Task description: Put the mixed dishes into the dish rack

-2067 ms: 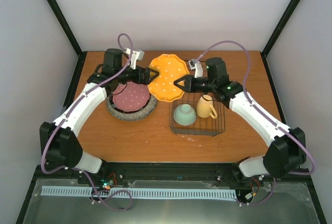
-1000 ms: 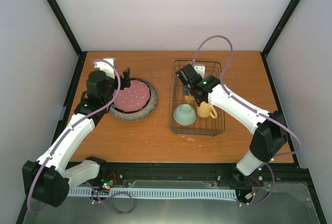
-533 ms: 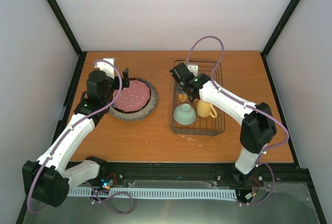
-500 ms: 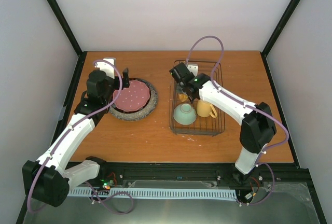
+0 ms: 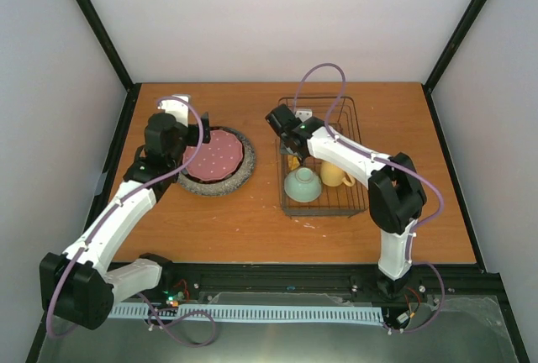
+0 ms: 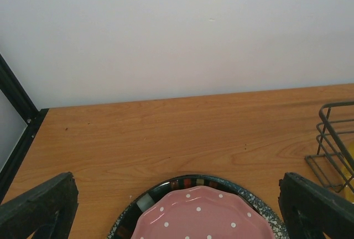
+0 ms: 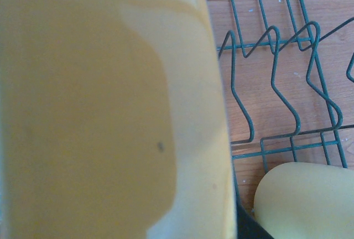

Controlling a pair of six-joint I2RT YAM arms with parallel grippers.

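Observation:
The black wire dish rack stands right of centre and holds the pale green bowl and the yellow mug. My right gripper reaches into the rack's left side. It holds the orange plate on edge, and the plate fills the right wrist view, hiding the fingers. The mug and the rack wires show beside it. My left gripper is open above the far edge of a stack. The stack is the grey speckled plate, the dark-rimmed plate and a pink dotted plate.
Bare wooden table lies in front of the stack and rack. White walls and black frame posts close in the table. A corner of the rack shows at the right of the left wrist view.
My right gripper has swung the orange plate from above the table down into the rack's left side. My left arm has pulled back from that plate over the stack.

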